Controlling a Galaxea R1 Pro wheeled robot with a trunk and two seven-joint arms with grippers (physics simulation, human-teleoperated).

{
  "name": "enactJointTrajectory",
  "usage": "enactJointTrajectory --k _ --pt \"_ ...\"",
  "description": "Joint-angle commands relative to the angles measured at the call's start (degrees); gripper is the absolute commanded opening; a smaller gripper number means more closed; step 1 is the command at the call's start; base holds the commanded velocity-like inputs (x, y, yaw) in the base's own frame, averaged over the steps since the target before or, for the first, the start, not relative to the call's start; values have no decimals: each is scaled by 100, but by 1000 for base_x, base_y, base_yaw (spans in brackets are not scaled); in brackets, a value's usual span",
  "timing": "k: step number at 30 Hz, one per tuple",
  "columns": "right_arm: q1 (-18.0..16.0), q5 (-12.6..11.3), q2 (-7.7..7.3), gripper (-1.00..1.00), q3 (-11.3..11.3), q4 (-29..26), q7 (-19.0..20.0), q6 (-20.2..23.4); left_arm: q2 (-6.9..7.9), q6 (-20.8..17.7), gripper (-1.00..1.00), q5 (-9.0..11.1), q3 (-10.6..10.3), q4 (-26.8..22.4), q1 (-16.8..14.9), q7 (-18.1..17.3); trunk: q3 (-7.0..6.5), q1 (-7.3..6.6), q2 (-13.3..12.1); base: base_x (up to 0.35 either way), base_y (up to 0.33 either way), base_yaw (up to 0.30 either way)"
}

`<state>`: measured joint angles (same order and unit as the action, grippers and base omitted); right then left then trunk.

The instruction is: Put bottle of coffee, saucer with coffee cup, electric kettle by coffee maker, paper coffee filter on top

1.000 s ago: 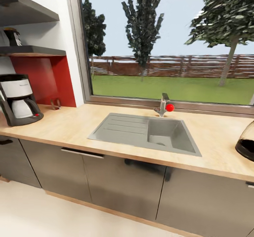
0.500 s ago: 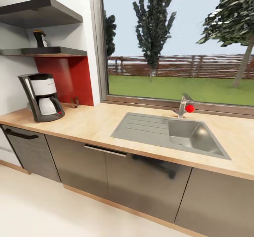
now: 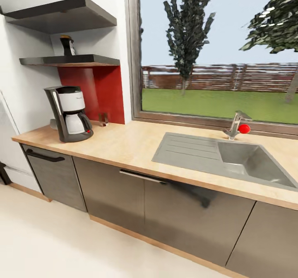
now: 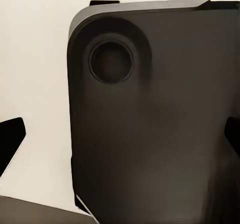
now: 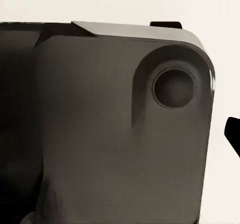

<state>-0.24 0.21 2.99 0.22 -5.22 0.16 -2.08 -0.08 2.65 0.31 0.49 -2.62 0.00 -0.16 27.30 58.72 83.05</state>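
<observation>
Grippers out of the head view; wrist views face a dark robot panel (image 4: 150, 124) over pale floor, so opening cannot be told. Bottle (image 3: 67, 45) upright on the lower shelf (image 3: 82, 59), above the maker (image 3: 71, 112) on the counter (image 3: 132, 145). Likely rigid, smooth, light; best gripped around the mid-body, kept upright.

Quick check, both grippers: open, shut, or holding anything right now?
Left gripper: open, fingertips wide apart, holding nothing.
Right gripper: cannot be told; one dark fingertip shows at the wrist view's edge.
</observation>
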Motion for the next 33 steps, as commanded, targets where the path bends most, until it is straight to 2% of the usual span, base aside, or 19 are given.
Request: enactJointTrajectory --k 1,18,24,33 --pt "-2 3 0 100 1 4 3 -20 -1 12 100 2 4 -4 0 -2 9 1 3 130 305 203" --pt "-2 5 0 100 4 4 9 -12 -1 31 100 34 -4 -10 0 -2 95 1 3 204 290 216" --pt "-2 8 0 100 3 4 8 -20 -1 55 100 277 -9 -6 0 -2 102 1 3 201 287 46" --pt "-2 -19 35 100 -19 -80 10 -23 2 54 100 310 -32 -10 0 -2 102 1 3 181 289 1"
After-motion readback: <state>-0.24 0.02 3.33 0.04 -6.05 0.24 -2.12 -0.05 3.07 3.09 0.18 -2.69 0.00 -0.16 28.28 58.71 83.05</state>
